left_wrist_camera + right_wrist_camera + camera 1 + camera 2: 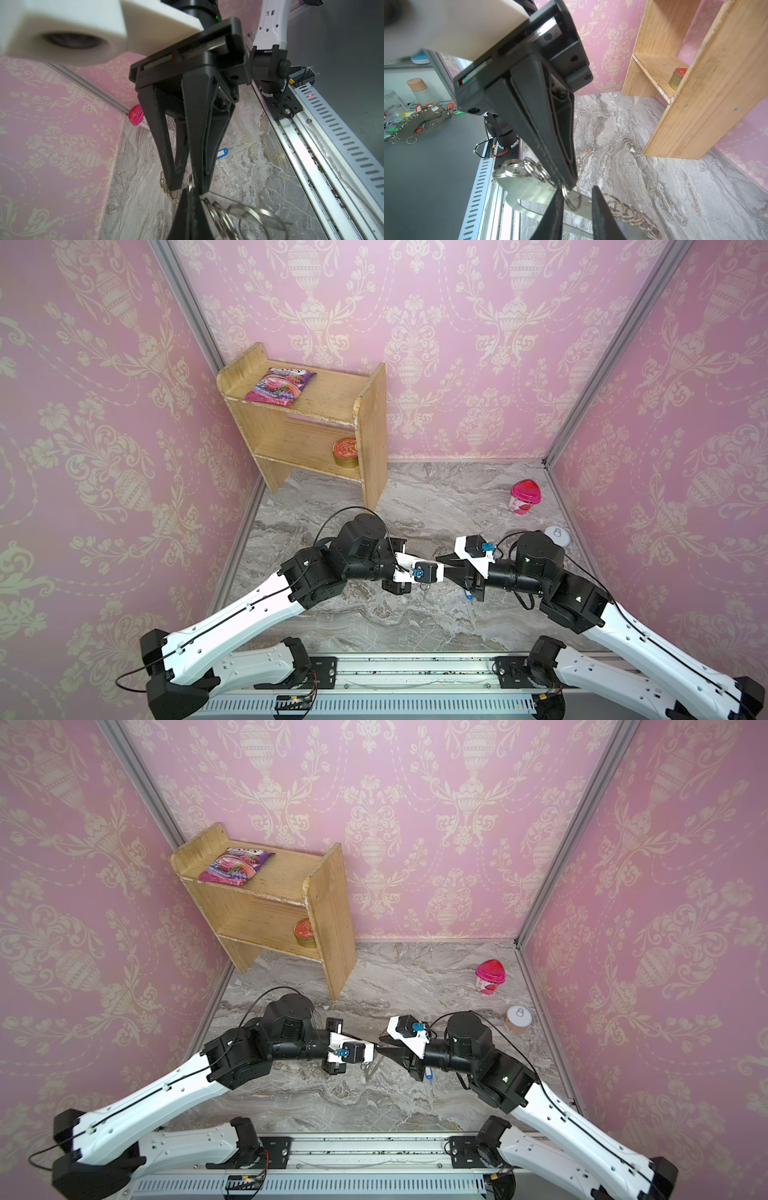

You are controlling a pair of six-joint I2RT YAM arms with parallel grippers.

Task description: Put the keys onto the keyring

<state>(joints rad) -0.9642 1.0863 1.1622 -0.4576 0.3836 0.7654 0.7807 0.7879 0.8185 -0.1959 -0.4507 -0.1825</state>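
The right gripper (577, 189), narrowly parted, straddled the keyring (527, 193), which the left gripper (189, 194) clamped. The keys (222, 153) lay on the tabletop (249, 176), clear of both.

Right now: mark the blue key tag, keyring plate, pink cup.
blue key tag (221, 154): left wrist view, on its white label.
keyring plate (527, 191): right wrist view, on its flat face.
pink cup (526, 490): a top view, on its lid.
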